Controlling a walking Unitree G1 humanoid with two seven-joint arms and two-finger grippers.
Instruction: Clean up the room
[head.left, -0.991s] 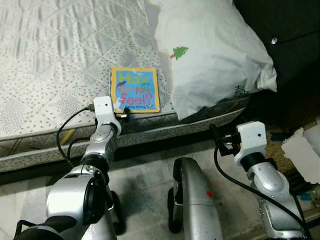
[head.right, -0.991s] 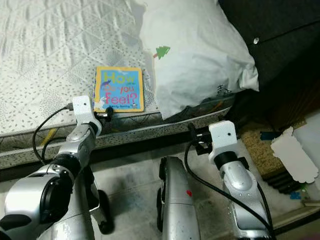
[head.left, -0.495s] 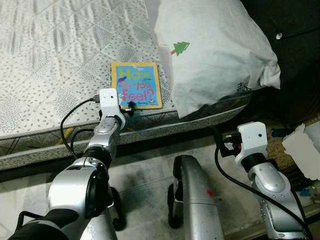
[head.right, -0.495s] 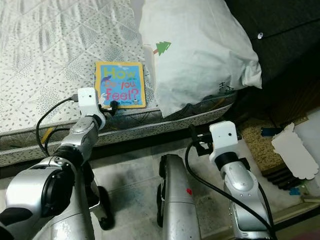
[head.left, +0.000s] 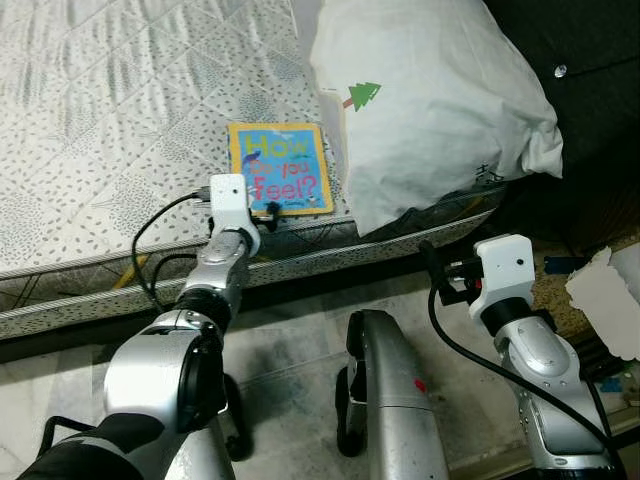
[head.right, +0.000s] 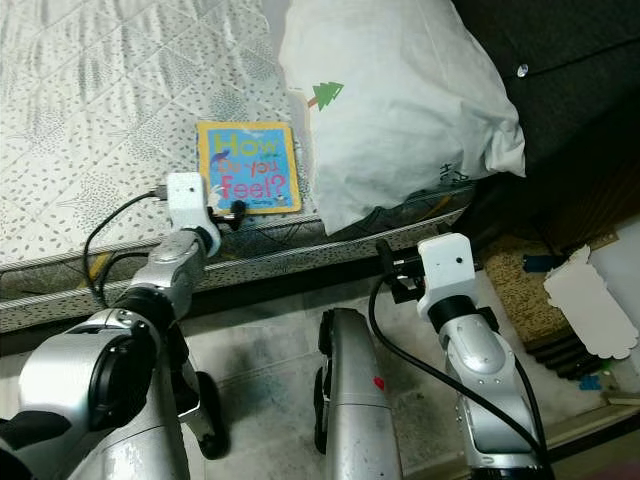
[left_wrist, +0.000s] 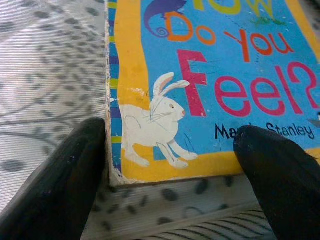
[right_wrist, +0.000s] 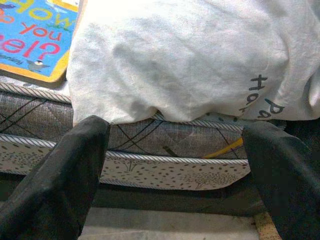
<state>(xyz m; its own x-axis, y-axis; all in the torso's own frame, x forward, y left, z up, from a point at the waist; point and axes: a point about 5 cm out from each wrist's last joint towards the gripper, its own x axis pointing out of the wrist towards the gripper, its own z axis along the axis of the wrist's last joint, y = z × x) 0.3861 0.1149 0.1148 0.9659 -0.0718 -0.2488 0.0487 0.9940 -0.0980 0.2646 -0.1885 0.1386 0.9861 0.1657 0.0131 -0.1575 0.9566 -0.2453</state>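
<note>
Two black fingers (right_wrist: 60, 175) of the right gripper (right_wrist: 170, 180) stand wide apart at 7 and 5 o'clock. Between them runs the patterned mattress edge (right_wrist: 150, 150). A white pillow (right_wrist: 190, 55) overhangs that edge — dark lettering shows at 3 o'clock. At 10 o'clock lies a corner of the book (right_wrist: 35, 35), blue with a yellow border.

Bed (head.left: 100, 120) with a pale quilted, speckle-patterned mattress cover; piped edge runs along the near side. Large white pillow (head.left: 430, 100) overhangs the mattress corner. Dark headboard (head.left: 580, 40) beside it. Floor (head.left: 290, 350): grey, mottled tile. Even indoor light.
</note>
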